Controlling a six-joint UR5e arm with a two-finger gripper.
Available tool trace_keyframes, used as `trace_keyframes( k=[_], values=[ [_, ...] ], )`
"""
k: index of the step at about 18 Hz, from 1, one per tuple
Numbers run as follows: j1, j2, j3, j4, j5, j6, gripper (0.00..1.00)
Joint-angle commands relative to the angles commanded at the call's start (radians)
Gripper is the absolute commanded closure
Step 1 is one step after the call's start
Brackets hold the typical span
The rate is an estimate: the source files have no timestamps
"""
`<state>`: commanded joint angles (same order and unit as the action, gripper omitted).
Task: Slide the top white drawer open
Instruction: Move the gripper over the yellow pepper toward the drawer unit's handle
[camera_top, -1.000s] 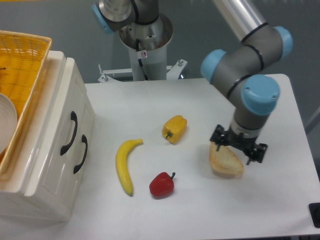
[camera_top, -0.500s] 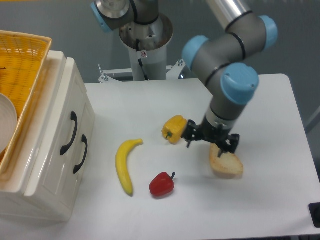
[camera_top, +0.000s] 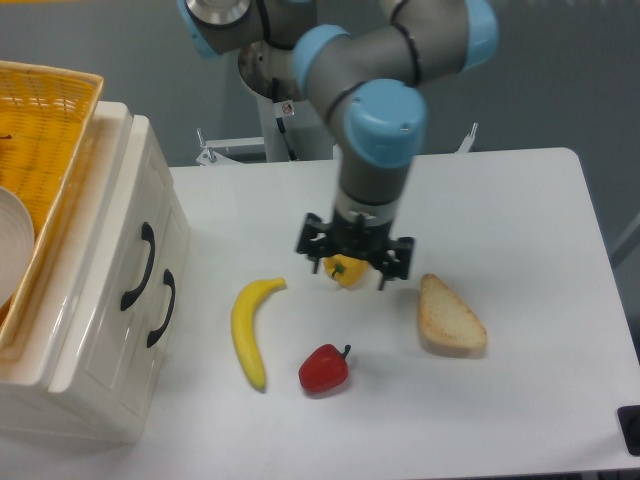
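I see the hand (camera_top: 354, 262) above the small yellow bell pepper (camera_top: 345, 270), its black fingers spread wide and gripping nothing. The top white drawer (camera_top: 128, 245), a glossy panelled front with one curved black handle (camera_top: 140, 266), sits shut at the left edge of the white worktop (camera_top: 520, 200), well apart from the hand. I cannot read the small label on the arm's base column.

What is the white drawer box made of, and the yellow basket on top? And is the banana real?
The top white drawer looks like glossy painted wood or plastic: it shines, and its curved handle is black. The yellow basket looks woven, like wicker or plastic strands; you can see the criss-cross pattern. The banana looks like a plastic toy, very smooth and evenly yellow, though I can't be sure.
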<state>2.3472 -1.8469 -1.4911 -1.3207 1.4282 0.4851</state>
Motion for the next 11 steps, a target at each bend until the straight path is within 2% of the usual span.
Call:
trace_keyframes(
  k=[8,11],
  values=[
    [-0.058,0.005,0.020,-0.055,-0.069,-0.114,0.00],
    [-0.080,-0.005,0.057,-0.081,-0.089,-0.169,0.00]
  ],
)
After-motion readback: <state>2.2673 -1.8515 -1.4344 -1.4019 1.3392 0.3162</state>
